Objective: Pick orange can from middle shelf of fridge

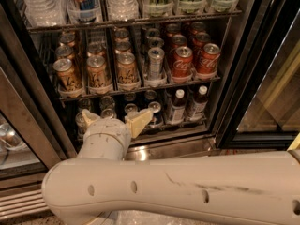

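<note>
The thick pale arm [187, 191] comes in low from the right and bends upward. Its end effector [114, 120] stands before the bottom rack, fingers spread wide, grasping nothing. Just above it, on the middle shelf [140, 89] of the fridge [236, 88], stands the front orange can [127, 69]. The wrist covers part of the bottom-rack cans [176, 106], and the top rack is cut off.

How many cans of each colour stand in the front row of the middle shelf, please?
Orange cans: 3
Silver can: 1
Red cans: 2
Total: 6
The gripper hangs open just below that row.
</note>
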`<action>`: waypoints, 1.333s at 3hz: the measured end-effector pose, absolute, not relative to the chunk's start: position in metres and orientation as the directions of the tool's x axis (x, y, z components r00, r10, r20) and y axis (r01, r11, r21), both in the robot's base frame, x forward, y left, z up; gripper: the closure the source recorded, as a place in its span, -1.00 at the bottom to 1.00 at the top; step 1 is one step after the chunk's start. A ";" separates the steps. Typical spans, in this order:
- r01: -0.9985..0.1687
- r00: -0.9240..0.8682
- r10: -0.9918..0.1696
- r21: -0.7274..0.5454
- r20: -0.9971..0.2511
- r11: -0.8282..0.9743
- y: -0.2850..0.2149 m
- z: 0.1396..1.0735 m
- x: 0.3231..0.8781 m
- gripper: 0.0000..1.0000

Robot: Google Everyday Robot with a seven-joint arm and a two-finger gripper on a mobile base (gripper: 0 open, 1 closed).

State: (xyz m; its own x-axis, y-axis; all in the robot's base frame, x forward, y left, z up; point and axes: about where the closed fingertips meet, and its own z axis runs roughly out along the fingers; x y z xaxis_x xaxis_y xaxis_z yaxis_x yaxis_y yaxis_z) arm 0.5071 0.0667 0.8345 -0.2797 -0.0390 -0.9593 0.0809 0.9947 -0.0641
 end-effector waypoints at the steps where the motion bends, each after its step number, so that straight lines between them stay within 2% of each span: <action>1: 0.076 -0.273 -0.034 -0.057 -0.961 0.995 0.073 0.835 0.510 -1.00; 3: 0.010 -0.285 -0.038 -0.042 -0.958 0.999 0.126 0.829 0.544 -1.00; 4: 0.046 -0.308 -0.025 -0.041 -0.951 0.998 0.134 0.818 0.577 -1.00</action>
